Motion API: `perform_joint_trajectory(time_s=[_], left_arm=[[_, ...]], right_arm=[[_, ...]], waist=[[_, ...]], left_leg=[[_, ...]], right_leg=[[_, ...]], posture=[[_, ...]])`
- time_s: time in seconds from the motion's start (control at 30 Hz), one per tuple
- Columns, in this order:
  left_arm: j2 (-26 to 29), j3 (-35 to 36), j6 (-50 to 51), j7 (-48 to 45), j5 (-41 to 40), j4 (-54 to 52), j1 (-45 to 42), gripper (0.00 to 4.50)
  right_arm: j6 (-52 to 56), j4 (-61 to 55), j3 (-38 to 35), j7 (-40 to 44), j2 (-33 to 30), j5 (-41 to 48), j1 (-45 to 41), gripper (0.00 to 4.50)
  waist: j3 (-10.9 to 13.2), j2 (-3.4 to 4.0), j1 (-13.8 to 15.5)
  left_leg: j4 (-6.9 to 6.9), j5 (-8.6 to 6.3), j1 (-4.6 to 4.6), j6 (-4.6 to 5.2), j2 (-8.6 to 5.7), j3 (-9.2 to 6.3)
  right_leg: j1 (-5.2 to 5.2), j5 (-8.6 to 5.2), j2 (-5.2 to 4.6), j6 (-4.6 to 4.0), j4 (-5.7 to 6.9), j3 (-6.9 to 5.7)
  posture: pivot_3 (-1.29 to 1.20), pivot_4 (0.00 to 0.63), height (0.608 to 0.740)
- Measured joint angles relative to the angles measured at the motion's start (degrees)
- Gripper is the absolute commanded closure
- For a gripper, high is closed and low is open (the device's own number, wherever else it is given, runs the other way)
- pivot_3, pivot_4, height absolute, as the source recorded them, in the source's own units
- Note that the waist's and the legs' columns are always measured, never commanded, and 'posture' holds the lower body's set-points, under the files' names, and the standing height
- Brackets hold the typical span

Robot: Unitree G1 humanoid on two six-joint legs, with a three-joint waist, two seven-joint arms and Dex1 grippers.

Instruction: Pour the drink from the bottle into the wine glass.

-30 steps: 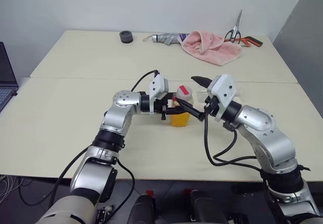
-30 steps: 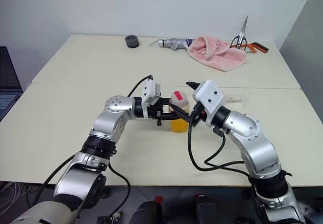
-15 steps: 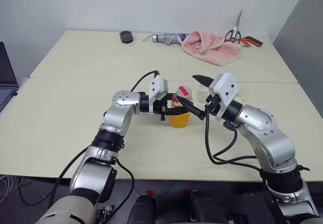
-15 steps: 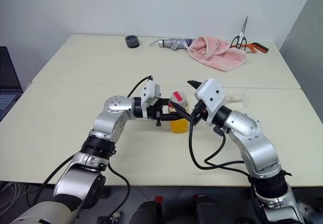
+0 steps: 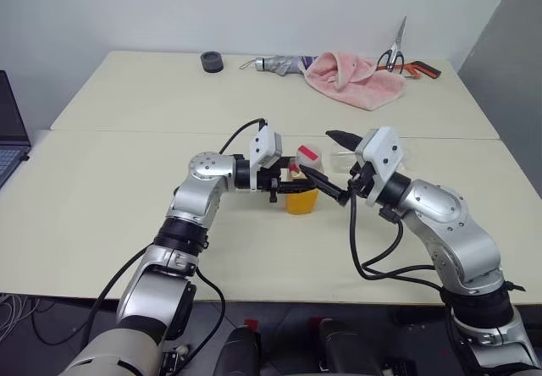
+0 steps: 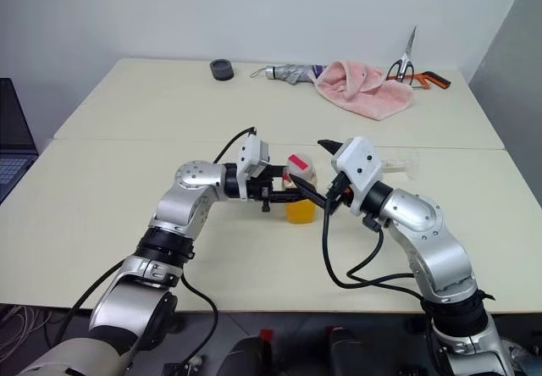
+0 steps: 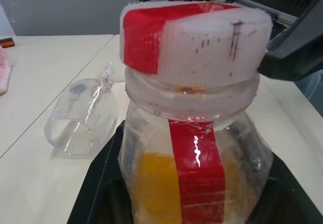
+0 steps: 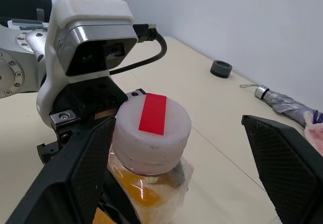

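While left gripper [image 5: 284, 186] clamps bottle [image 5: 302, 191], right gripper [image 5: 336, 166] straddles cap [image 8: 151, 130].

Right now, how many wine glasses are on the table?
1: the wine glass lies on its side on the table, beyond the bottle and the right gripper. Arms may hide others.

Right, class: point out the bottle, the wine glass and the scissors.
bottle [image 7: 194, 42]: left wrist view, on the cap's side.
wine glass [image 7: 83, 120]: left wrist view, on the bowl.
scissors [image 6: 409, 57]: right eye view, on the blades.

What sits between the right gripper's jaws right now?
The bottle's cap: in the right wrist view, the right gripper has its open jaws standing on either side of it, not closed on it.
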Motion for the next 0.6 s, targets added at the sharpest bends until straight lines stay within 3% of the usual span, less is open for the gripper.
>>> perform_joint_trajectory(time_s=[0.6], left_arm=[[0.11,0.00,-0.01,-0.07,0.00,0.00,0.00,2.65]], right_arm=[[2.02,-1.54,-1.60,0.44,-1.37,2.93,0.55,0.24]], waist=[[0.00,0.00,0.00]], left_leg=[[0.00,0.00,0.00,0.00,0.00,0.00]], right_leg=[[0.00,0.00,0.00,0.00,0.00,0.00]], posture=[[0.00,0.150,0.740]])
